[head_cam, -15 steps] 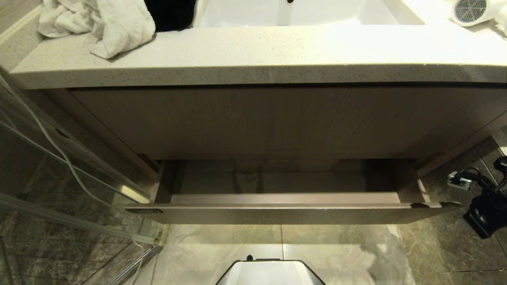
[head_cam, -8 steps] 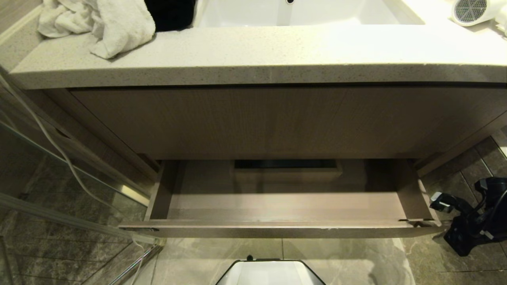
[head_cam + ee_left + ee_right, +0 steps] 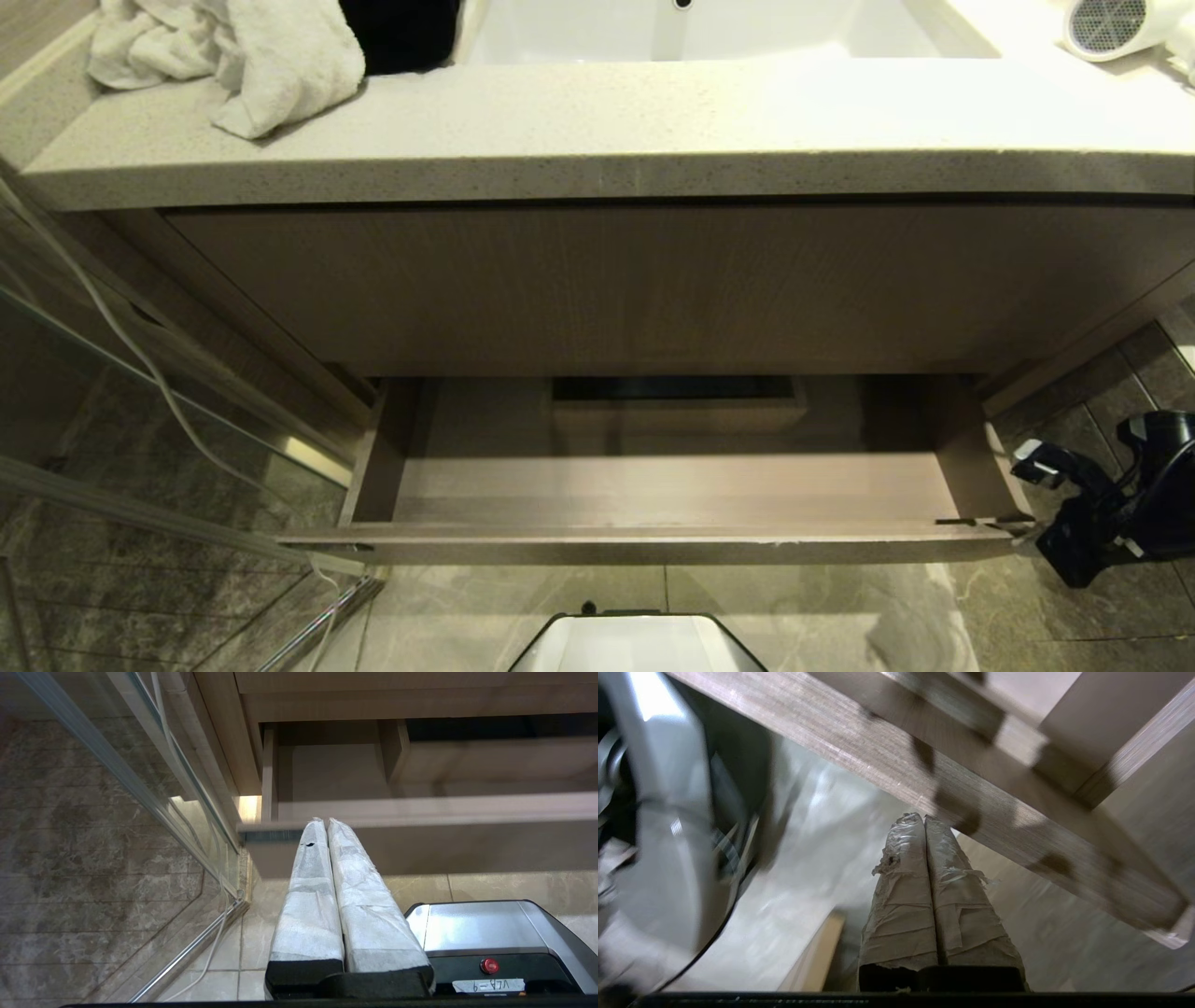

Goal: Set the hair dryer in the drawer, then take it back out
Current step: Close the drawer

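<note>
The small white plastic hair dryer (image 3: 1116, 26) with its round grey mesh grille lies on the pale speckled stone countertop (image 3: 597, 121) at the far right, beside the white sink basin (image 3: 728, 33). Below, the wide, shallow light-wood drawer (image 3: 653, 543) stands pulled out toward the robot, showing a bare wooden floor and a boxed rectangular cut-out (image 3: 674, 397) at its far middle. A crumpled white towel (image 3: 233, 56) sits on the counter's far left.

The right gripper (image 3: 924, 821) hangs low just off the drawer's right front corner, above the grey tiled floor (image 3: 1074, 607); its wrapped fingers are pressed together, grasping nothing. That view is streaked, so whether it touches the drawer front is unclear. The left gripper (image 3: 325, 823) is also clenched and empty, pointing toward the drawer's left front corner.
</note>
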Tool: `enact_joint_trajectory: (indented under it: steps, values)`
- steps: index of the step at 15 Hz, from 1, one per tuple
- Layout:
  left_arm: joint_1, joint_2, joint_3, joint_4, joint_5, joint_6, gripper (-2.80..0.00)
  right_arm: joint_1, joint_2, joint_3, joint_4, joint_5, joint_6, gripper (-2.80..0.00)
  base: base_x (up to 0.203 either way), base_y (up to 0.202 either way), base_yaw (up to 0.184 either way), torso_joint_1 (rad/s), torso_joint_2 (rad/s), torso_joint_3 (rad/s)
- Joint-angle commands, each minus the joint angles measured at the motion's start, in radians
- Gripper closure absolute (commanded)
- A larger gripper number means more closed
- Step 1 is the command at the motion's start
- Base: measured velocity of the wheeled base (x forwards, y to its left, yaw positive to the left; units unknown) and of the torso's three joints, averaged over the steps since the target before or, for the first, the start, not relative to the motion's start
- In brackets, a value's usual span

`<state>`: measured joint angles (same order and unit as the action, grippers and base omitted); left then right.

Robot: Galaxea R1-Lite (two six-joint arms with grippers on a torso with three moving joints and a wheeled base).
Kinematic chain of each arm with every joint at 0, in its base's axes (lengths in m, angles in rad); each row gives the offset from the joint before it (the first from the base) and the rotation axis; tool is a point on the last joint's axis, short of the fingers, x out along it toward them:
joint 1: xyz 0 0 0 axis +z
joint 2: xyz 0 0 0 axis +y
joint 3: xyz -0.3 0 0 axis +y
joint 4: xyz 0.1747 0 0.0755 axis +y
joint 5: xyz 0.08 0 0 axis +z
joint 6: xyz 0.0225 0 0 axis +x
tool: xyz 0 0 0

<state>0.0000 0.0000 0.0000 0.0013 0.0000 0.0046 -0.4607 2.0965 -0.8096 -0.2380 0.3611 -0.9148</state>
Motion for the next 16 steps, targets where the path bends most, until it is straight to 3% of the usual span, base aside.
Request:
enact_joint_trajectory:
  steps: [1,4,7,12,16]
  values:
    - [0.0,-0.002,0.0,0.0,0.0,0.0,0.0,0.008,-0.005,-0.001,-0.065,0.034,0.042,0.0,0.0,0.0,0.0,0.0,0.0,0.0]
    - [0.0,-0.001,0.0,0.0,0.0,0.0,0.0,0.056,0.027,-0.034,-0.351,0.108,0.228,0.0,0.0,0.0,0.0,0.0,0.0,0.0]
    - [0.0,-0.002,0.0,0.0,0.0,0.0,0.0,0.093,0.067,-0.104,-0.466,0.121,0.347,0.0,0.0,0.0,0.0,0.0,0.0,0.0]
    - [0.0,-0.002,0.0,0.0,0.0,0.0,0.0,0.092,0.043,-0.115,-0.3,0.111,0.354,0.0,0.0,0.0,0.0,0.0,0.0,0.0]
    - [0.0,-0.002,0.0,0.0,0.0,0.0,0.0,0.08,0.011,-0.074,-0.286,0.109,0.335,0.0,0.0,0.0,0.0,0.0,0.0,0.0]
